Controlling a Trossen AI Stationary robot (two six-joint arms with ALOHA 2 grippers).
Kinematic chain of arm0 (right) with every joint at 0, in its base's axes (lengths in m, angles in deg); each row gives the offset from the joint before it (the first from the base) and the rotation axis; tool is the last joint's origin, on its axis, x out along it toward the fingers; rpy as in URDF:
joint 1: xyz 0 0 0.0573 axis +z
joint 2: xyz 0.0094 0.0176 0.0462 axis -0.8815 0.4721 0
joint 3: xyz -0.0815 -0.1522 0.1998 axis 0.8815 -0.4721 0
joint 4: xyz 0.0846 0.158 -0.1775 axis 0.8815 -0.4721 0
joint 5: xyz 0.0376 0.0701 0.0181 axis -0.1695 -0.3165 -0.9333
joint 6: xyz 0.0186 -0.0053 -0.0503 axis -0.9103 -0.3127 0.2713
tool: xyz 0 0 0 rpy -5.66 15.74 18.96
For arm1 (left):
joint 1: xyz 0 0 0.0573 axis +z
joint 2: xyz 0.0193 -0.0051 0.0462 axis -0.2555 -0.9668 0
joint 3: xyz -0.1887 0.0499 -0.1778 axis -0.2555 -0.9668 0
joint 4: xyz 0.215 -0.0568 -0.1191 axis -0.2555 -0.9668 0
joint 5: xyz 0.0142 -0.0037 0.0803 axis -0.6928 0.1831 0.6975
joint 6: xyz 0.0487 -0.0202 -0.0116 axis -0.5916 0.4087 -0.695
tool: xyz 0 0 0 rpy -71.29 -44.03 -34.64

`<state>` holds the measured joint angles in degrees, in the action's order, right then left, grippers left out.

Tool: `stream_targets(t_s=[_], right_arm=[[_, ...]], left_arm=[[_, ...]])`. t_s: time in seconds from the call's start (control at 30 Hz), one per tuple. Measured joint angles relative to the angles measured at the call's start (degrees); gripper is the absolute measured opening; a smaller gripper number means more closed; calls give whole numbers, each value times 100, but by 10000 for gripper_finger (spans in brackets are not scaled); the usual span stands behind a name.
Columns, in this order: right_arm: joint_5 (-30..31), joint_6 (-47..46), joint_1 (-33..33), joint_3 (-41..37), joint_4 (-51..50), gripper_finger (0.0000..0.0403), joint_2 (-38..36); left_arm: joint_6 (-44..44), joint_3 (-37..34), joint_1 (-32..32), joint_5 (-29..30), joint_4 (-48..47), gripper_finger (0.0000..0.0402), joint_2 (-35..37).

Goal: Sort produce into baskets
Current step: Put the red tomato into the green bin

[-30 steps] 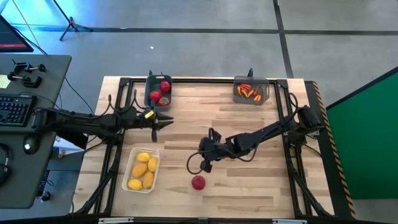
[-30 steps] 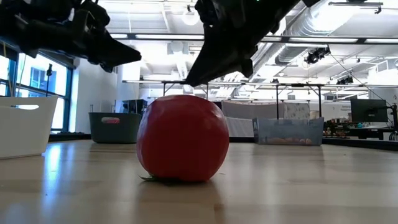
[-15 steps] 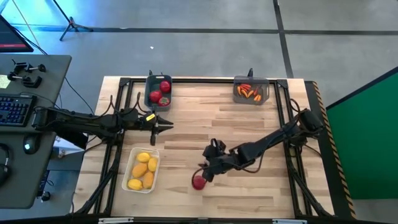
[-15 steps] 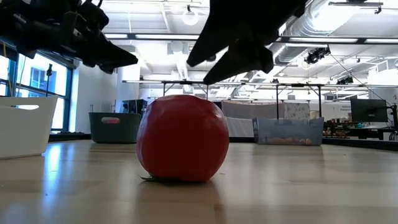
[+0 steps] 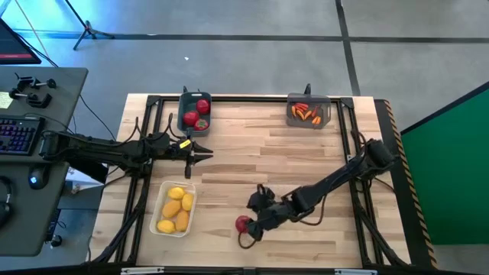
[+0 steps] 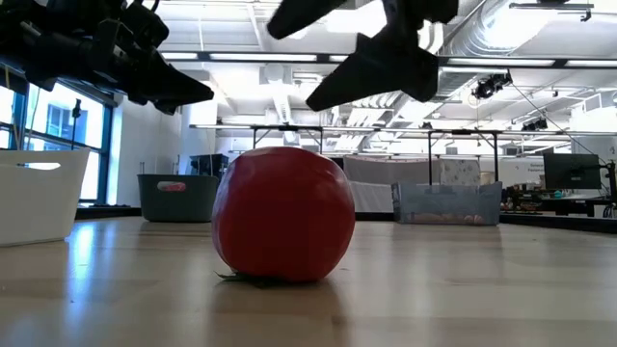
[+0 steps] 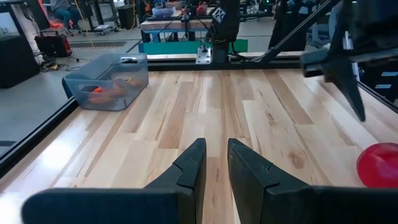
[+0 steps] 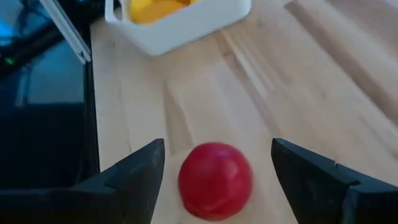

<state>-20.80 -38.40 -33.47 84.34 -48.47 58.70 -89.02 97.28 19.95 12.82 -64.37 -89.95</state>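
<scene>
A red tomato (image 5: 243, 223) rests alone on the wooden table near its front edge; it also shows in the low view (image 6: 282, 214) and the right wrist view (image 8: 215, 180). My right gripper (image 5: 249, 228) hovers open just above it, one finger to either side (image 8: 217, 146), touching nothing; the low view shows it clear of the tomato's top (image 6: 337, 53). My left gripper (image 5: 206, 155) waits slightly open over the table's left part (image 7: 214, 168). The dark bin (image 5: 195, 113) holds tomatoes, the smoky grey bin (image 5: 308, 111) peppers, the white tray (image 5: 176, 209) lemons.
The white tray stands left of the loose tomato, close by in the right wrist view (image 8: 180, 25). The two other bins sit along the far edge. A black frame (image 5: 149, 137) runs round the table. Bare wood (image 5: 290, 160) lies between the arms.
My right gripper has moved toward the near edge until it stands over the tomato, has rolled at the wrist, and has opened from shut to wide. The tomato has stayed where it was.
</scene>
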Motion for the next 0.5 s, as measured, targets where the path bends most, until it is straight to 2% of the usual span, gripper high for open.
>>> stream_targets(t_s=[0.27, 0.5], right_arm=[[-419, -343, -28, 2263, -2886, 287, 1181], [-813, -601, -98, 3772, -3753, 324, 2079]], left_arm=[[56, -1, 0, 2, -1, 51, -2], [52, 0, 0, 2, -116, 51, -4]])
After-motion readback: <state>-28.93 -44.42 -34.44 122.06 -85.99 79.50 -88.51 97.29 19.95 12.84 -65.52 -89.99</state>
